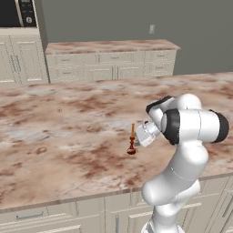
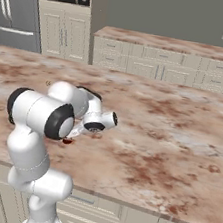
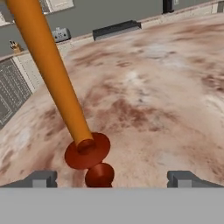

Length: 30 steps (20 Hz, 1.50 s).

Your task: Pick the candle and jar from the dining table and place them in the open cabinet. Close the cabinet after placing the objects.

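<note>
Low in the hand view's left half, the candle (image 3: 65,100) stands on the dining table (image 3: 166,100); our gripper (image 3: 112,178) is spread wide, so we should centre before closing.

Even, flat rendered light across all 3 views; no glare, soft detail.

The dining table (image 1: 68,132) is lit uniformly, with no clear light source. The candle (image 1: 132,139) casts only a faint dark patch at its foot. The white arm shades gently on its underside. Edges look slightly jagged and low in resolution. In the hand view the candle (image 3: 52,78) looms large and slanted, stretched by the close wide lens, while the far counters look blurry.
</note>
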Motion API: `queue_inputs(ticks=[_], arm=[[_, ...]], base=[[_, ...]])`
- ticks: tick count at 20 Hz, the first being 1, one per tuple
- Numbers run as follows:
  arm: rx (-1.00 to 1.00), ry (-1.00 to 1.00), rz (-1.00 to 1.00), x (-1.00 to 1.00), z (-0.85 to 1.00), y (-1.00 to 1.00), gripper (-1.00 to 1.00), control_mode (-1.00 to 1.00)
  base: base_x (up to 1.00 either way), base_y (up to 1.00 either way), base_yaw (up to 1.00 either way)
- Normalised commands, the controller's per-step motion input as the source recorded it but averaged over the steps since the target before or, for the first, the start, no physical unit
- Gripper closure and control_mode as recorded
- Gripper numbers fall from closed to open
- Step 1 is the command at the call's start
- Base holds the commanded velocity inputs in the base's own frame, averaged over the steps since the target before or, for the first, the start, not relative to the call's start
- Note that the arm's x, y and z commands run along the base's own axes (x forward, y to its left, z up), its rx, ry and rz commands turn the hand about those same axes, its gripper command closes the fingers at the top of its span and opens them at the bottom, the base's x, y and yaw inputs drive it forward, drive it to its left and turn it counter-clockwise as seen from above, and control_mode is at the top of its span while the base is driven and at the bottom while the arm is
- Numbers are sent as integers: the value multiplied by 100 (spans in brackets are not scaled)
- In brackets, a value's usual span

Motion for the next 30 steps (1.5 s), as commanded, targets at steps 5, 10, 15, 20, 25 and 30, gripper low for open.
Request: queue_inputs(ticks=[5,10,15,20,25,30], arm=[[2,0,0,4,-4,9,-100,-100],[0,0,0,0,-13,17,-100,-100],[0,0,0,0,-14,19,-100,-100],[0,-1,0,0,-9,18,100,-100],[12,-5,0,-15,30,0,100,-100],[11,-7,1,-29,64,0,100,-100]], base=[[0,0,0],[0,0,0],[0,0,0],[0,0,0],[0,0,0],[0,0,0]])
